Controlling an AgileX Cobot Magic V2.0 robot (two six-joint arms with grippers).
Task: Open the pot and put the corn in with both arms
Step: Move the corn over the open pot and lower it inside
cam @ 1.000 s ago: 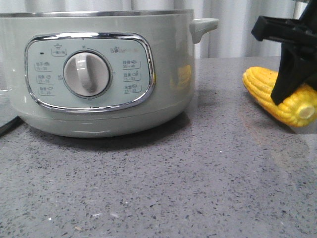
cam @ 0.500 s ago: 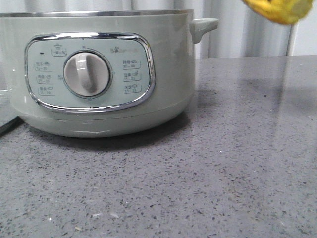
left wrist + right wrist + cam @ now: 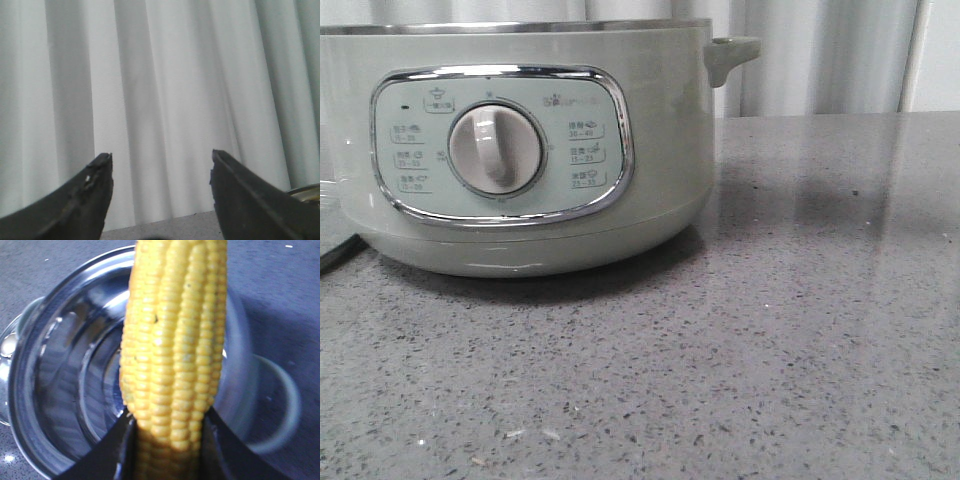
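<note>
I've got the right gripper [image 3: 167,440] pinching the corn [image 3: 172,340] over the open pot [image 3: 65,390], left gripper [image 3: 160,195] spread and empty, so I'd center it and release low.

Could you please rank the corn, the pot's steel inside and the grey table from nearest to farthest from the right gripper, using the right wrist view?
1. The corn, clamped in the right gripper.
2. The pot, its steel inside open below the corn.
3. The table, outside the rim; the pot's base and the table are too close to call.
</note>
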